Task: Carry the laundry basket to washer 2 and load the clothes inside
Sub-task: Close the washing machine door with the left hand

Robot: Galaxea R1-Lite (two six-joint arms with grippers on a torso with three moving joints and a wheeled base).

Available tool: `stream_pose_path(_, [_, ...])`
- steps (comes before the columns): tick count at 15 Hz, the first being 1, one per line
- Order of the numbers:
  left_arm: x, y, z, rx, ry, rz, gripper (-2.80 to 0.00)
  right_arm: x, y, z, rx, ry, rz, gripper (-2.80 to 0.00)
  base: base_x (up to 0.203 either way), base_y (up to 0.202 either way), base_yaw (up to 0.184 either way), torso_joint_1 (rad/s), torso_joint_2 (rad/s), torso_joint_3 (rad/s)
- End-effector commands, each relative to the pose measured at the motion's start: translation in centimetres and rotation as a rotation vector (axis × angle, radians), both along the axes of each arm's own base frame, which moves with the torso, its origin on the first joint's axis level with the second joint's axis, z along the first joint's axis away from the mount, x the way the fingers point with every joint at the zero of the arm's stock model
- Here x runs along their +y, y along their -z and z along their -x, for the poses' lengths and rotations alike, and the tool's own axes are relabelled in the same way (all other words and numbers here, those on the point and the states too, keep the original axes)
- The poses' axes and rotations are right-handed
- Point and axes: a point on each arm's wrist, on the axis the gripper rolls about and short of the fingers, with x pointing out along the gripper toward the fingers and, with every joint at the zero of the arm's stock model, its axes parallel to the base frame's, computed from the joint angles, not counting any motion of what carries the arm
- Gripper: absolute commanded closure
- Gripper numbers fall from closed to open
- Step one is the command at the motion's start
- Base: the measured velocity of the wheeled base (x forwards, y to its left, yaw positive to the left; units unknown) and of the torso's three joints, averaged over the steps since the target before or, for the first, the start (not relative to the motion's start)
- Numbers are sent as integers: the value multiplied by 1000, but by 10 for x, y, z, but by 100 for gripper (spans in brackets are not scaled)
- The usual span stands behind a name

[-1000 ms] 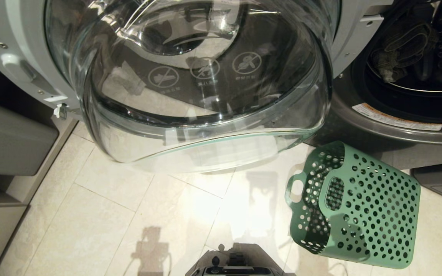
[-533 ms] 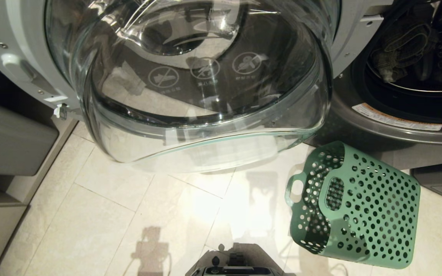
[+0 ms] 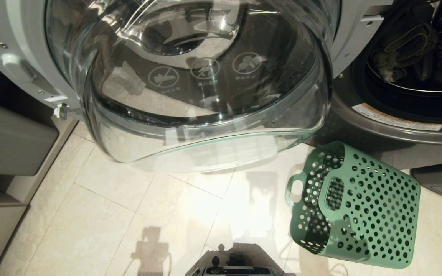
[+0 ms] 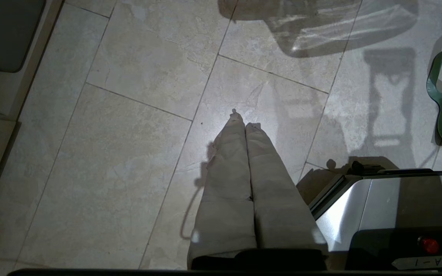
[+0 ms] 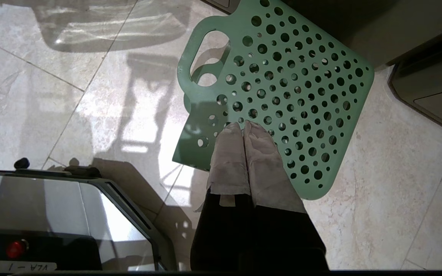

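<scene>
The laundry basket (image 3: pixel 353 205) is found tipped on its side on the tiled floor (image 3: pixel 129 214), at about four o'clock in the head view, its open mouth turned towards nine o'clock and one cut-out handle (image 3: pixel 296 190) standing off the rim. Nothing can be made out inside it. The washer (image 3: pixel 390 119) is seen at one to two o'clock, directly behind the basket, with its glass door (image 3: pixel 205 84) swung fully open across twelve o'clock. A dark, bunched garment (image 3: pixel 401 48) is observed lying in the drum; its colour cannot be determined. A grey storage bin (image 3: pixel 10 142) is noted at nine o'clock.

The left gripper (image 4: pixel 244 120) is seen above bare floor, its cloth-covered fingers pressed together and empty. The right gripper (image 5: pixel 242 126) is positioned over the basket's perforated wall, fingers likewise closed with nothing held; contact with the basket cannot be confirmed.
</scene>
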Motion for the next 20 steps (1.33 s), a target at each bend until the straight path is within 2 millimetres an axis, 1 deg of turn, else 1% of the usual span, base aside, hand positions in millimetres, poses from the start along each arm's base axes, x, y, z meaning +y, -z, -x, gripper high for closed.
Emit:
stream_pose_path(1, [0,0,0,0,1,-2,0,0,0,0,5,1,-1,0,0,0,0,0,0,0])
stream_pose_path(16, [0,1,0,3,6,-17,0,0,1,0,10,-1,9,0,0,0,0,0,0,0])
stream_pose_path(20, [0,1,0,2,6,-17,0,0,1,0,10,-1,7,0,0,0,0,4,3,126])
